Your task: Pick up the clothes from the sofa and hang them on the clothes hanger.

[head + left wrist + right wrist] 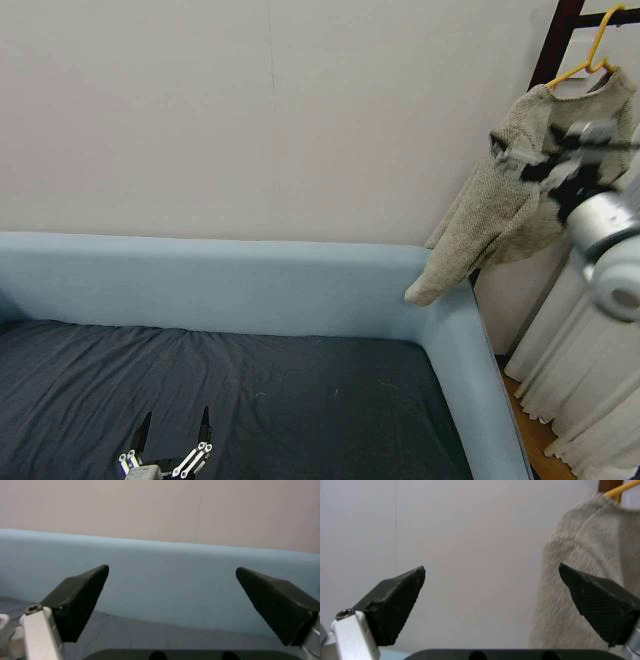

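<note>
Where a plain pale wall [250, 110] forms the background, a light-blue sofa [250, 285] spans the lower part of the head view, its backrest running left to right and its right armrest turning toward the camera; the dark grey seat cushion [290, 400] lies bare inside it. White curtains [580, 380] hang beyond the armrest at the right edge. A beige knitted sweater [505, 200] hangs above the sofa's right rear corner, one sleeve drooping to just over the corner of the backrest; it is carried on a yellow hanger [600, 50] hooked near a dark wooden rack post [555, 40]. The right gripper [562, 160] is raised in front of the sweater's chest; its wrist view shows the jaws spread wide with nothing between them, the knit [580, 547] lying behind one finger, contact undetermined. The left gripper [176, 413] sits low over the seat cushion, jaws likewise wide apart and empty, facing the backrest [170, 581].
</note>
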### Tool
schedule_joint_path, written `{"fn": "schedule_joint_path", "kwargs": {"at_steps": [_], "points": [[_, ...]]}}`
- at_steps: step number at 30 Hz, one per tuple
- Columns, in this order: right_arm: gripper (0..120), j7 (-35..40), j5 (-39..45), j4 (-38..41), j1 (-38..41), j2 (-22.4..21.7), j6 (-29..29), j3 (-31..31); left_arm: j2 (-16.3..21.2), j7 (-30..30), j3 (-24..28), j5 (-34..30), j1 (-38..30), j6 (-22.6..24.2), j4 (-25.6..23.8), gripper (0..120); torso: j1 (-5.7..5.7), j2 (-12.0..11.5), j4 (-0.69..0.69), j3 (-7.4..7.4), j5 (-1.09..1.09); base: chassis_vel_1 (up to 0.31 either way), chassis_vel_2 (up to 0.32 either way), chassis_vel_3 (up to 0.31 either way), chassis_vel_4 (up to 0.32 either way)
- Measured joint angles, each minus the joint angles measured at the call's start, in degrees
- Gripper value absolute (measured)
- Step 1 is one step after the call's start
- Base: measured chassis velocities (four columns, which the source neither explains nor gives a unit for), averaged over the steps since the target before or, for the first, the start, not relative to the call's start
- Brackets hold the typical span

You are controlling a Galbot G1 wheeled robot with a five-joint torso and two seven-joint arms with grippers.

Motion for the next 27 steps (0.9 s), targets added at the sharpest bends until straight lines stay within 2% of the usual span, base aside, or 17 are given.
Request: {"fn": "schedule_joint_path", "kwargs": {"at_steps": [4,5,9,10,13,14,17,18,21,27], "points": [[100,-4.7,-8.7,1.0,-15.4,4.8,5.0,7.0,0.0,0.0,0.0,0.0,0.0,0.0,0.0,100,0.00,0.0,-0.03,0.00,0.02,0.000,0.000,0.000,0.000],[100,-4.7,-8.7,1.0,-15.4,4.8,5.0,7.0,0.0,0.0,0.0,0.0,0.0,0.0,0.0,100,0.00,0.0,-0.03,0.00,0.02,0.000,0.000,0.000,0.000],[100,-11.6,-18.0,1.2,-34.5,13.3,10.8,17.7,0.0,0.0,0.0,0.0,0.0,0.0,0.0,100,0.00,0.0,-0.02,-0.01,0.02,0.000,0.000,0.000,0.000],[100,-11.6,-18.0,1.2,-34.5,13.3,10.8,17.7,0.0,0.0,0.0,0.0,0.0,0.0,0.0,100,0.00,0.0,-0.02,-0.01,0.02,0.000,0.000,0.000,0.000],[100,-15.3,-25.5,1.5,-47.1,20.9,15.8,23.0,0.0,0.0,0.0,0.0,0.0,0.0,0.0,100,0.00,0.0,-0.05,-0.01,0.02,0.000,0.000,0.000,0.000],[100,-15.3,-25.5,1.5,-47.1,20.9,15.8,23.0,0.0,0.0,0.0,0.0,0.0,0.0,0.0,100,0.00,0.0,-0.05,-0.01,0.02,0.000,0.000,0.000,0.000],[100,-17.9,-31.0,1.5,-58.9,27.8,21.0,25.4,0.0,0.0,0.0,0.0,0.0,0.0,0.0,100,-0.01,0.0,-0.06,-0.02,0.02,0.000,0.000,0.000,0.000],[100,-17.9,-31.0,1.5,-58.9,27.8,21.0,25.4,0.0,0.0,0.0,0.0,0.0,0.0,0.0,100,-0.01,0.0,-0.06,-0.02,0.02,0.000,0.000,0.000,0.000],[100,-19.7,-34.0,1.1,-64.1,31.4,25.6,25.2,0.0,0.0,0.0,0.0,0.0,0.0,0.0,100,-0.01,0.0,-0.04,-0.02,-0.01,0.000,0.000,0.000,0.000],[100,-19.8,-36.9,1.2,-64.9,32.7,28.6,22.7,0.0,0.0,0.0,0.0,0.0,0.0,0.0,100,-0.01,0.0,-0.01,-0.01,0.01,0.000,0.000,0.000,0.000]]}}
